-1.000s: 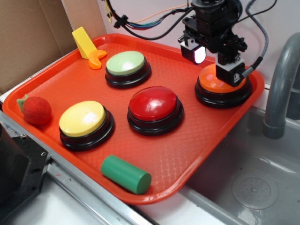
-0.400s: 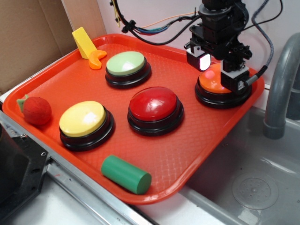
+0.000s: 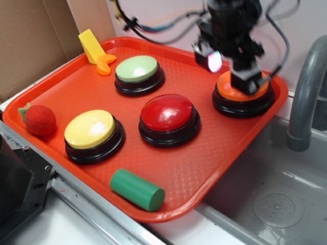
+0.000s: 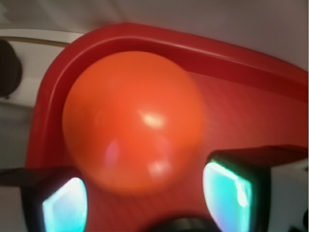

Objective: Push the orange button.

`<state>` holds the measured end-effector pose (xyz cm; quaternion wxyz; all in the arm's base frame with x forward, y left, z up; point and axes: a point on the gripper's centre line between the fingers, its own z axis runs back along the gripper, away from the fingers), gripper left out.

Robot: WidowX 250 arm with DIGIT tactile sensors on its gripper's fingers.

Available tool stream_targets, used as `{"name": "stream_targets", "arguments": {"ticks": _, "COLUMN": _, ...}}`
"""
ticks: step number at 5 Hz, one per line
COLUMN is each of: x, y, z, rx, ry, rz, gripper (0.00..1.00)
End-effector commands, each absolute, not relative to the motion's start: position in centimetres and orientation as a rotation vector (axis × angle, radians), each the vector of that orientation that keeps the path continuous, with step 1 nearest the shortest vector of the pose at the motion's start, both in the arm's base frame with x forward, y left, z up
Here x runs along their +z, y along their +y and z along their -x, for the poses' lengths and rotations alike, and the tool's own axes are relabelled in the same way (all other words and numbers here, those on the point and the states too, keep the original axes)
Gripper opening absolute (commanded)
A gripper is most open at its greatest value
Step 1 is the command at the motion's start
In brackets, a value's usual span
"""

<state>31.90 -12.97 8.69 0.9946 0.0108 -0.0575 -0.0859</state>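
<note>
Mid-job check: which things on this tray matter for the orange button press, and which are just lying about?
In the job:
orange button
end effector, over that button

Lying about:
red button
yellow button
green button
green cylinder
red ball
yellow wedge
orange crescent
tray

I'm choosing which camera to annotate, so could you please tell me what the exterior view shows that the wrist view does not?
Only the exterior view shows the red button, green button, yellow button, green cylinder, toy strawberry, the small orange and yellow toy pieces, and the sink faucet. Only the wrist view shows the two fingertips glowing teal, spread apart. Both show the orange button, the gripper over it, and the red tray.
</note>
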Motion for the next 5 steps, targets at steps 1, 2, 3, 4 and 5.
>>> {"name": "stream_targets", "arguments": {"ticks": 1, "x": 14.3, "y": -12.5, "z": -30.8, "rx": -0.123, "ry": -0.208, "rz": -0.010, "gripper": 1.00}}
{"name": "stream_targets", "arguments": {"ticks": 2, "x": 14.8, "y": -12.4, "z": -30.5, "rx": -0.108, "ry": -0.208, "rz": -0.017, "gripper": 1.00}}
{"name": "stream_targets", "arguments": {"ticks": 3, "x": 15.2, "y": -12.2, "z": -29.9, "rx": -0.101, "ry": -0.203, "rz": 0.004, "gripper": 1.00}}
{"name": "stream_targets", "arguments": {"ticks": 4, "x": 16.2, "y": -11.7, "z": -28.7, "rx": -0.071, "ry": -0.206, "rz": 0.024, "gripper": 1.00}}
{"name": "stream_targets", "arguments": {"ticks": 5, "x": 16.8, "y": -11.2, "z": -28.4, "rx": -0.053, "ry": -0.220, "rz": 0.020, "gripper": 1.00}}
